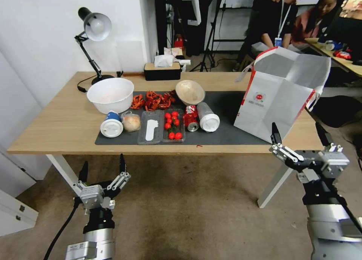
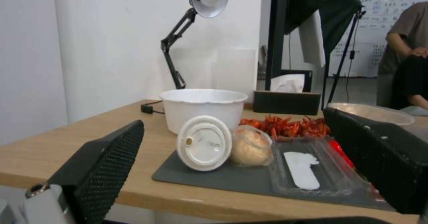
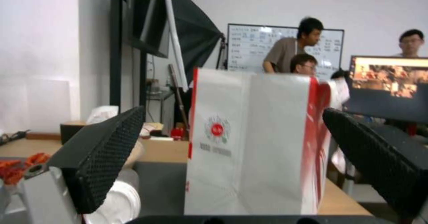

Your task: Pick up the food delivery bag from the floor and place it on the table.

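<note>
The large boxy white-and-red food delivery bag (image 1: 281, 97) with its small round red logo already stood upright on the light wood bench (image 1: 56, 128), at about two o'clock in the head view, its base partly on the wide dark grey mat (image 1: 226, 113) and close to the bench's right front corner. The right gripper (image 1: 299, 137) hung just in front of it, fingers spread wide and released, holding nothing; the right wrist view looked straight at the bag's creased front panel between the two black pads. The left gripper (image 1: 102, 168) sat low at seven o'clock, below the bench edge, also spread and empty.

The main risk, as I judged it, was the bag's footing. It was tall, light-looking and near the edge, so a brush from the right gripper's fingertips could tip it off the corner to the brownish-grey floor (image 1: 188, 214). Pushed toward nine o'clock instead, it could knock the white-lidded cup (image 1: 208, 117) lying on its side and the red drink can (image 1: 191, 118) just beside it.
</note>
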Tool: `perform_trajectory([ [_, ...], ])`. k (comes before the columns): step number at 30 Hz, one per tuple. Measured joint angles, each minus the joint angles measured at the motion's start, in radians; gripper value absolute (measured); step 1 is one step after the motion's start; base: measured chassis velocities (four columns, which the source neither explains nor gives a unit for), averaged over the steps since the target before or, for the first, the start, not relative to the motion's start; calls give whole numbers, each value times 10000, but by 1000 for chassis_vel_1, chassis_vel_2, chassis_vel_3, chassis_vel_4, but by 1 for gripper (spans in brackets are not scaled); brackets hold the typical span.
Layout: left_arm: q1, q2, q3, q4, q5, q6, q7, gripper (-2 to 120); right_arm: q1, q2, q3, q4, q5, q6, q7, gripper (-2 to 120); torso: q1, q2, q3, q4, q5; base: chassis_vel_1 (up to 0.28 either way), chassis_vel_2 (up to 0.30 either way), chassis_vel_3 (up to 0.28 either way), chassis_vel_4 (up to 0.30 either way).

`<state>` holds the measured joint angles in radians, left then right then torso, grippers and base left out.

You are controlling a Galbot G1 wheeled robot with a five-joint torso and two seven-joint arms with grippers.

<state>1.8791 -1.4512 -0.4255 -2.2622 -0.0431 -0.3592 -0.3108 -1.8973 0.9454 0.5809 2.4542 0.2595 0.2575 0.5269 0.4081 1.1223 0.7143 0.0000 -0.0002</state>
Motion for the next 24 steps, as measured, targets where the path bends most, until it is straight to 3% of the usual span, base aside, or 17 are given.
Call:
perform_trajectory([
  [5, -42, -28, 42, 63, 4, 24, 37, 100, -184, 585, -438, -663, -420, 594, -199, 100, 0, 0, 0, -1, 2, 0, 0, 0, 0],
  [24, -90, -6, 62, 443, 27, -54, 197, 100, 202, 1495, -1882, -2363, -797, 2016, -1341, 100, 1, -1, 0, 0, 1, 0, 0, 0, 0],
])
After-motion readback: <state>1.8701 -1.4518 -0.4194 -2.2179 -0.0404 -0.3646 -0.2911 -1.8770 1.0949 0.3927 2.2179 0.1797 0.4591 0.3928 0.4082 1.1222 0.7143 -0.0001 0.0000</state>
